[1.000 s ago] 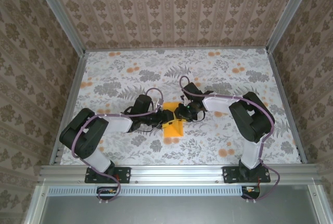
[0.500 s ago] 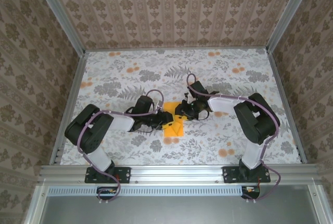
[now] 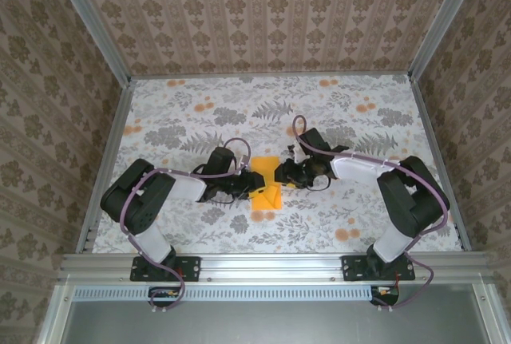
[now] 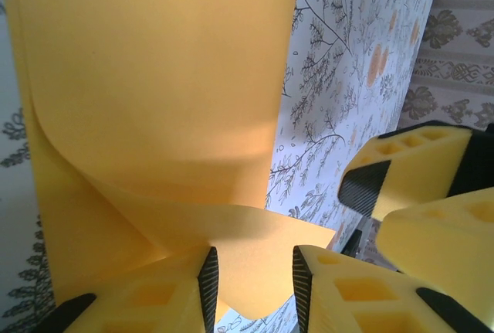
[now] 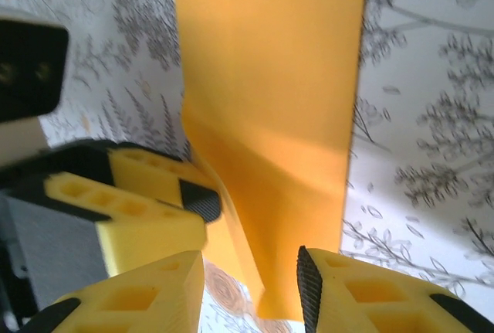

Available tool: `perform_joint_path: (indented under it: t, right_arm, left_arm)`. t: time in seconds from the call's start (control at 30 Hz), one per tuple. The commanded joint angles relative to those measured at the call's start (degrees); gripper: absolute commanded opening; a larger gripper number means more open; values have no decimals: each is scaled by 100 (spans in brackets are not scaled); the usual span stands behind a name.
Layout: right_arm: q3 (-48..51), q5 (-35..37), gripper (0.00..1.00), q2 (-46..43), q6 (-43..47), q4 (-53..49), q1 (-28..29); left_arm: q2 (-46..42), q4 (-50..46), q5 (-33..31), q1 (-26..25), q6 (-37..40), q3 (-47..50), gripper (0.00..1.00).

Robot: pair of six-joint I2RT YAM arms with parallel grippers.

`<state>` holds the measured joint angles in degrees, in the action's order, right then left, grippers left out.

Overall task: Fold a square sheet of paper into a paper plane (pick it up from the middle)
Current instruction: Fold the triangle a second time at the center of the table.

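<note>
Paper (image 4: 154,78) within left hand (image 4: 251,280) (edge curled)

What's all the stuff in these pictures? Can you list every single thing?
square sheet of paper: one, bright orange-yellow, partly folded, middle of the table between the grippers.
table cover: one, white with grey leaves and orange flower prints, under everything.
walls: three, brown patterned, left, back and right.
metal rail: one, silver, near edge, holding both arm bases.
cables: two, pale purple, one along each arm.
left arm and right arm: two, black and white, reaching to the middle.
left gripper: one, yellow fingers, black pads, jaws apart with the paper's curled edge between.
right gripper: one, same colours, jaws apart above the paper.
</note>
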<state>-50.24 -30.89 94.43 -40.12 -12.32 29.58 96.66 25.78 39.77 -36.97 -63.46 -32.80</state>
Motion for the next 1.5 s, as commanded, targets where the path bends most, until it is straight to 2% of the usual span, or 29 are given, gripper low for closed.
perform_joint_path:
  t: [0.0,0.27,0.4,0.6,0.7,0.93,1.47]
  right_arm:
    - [74,-173,40,-110,323,-246,150]
    - [-51,-198,37,150,324,-152,271]
    - [-154,-53,31,264,342,-251,281]
    - [-284,271,14,353,471,-305,275]
    - [-354,435,10,386,604,-365,279]
    - [-486,690,9,537,854,-512,280]
    - [-663,751,11,736,953,-595,276]
  left_arm:
    - [45,-11,-54,48,-104,-95,33]
    - [20,-21,-66,52,-114,-97,32]
    - [3,-29,-58,58,-114,-104,32]
    - [-49,-34,11,67,-114,-161,32]
    - [-118,-44,55,68,-90,-199,33]
    - [-287,-215,106,59,68,-330,33]
    - [-51,-354,236,-56,203,-640,33]
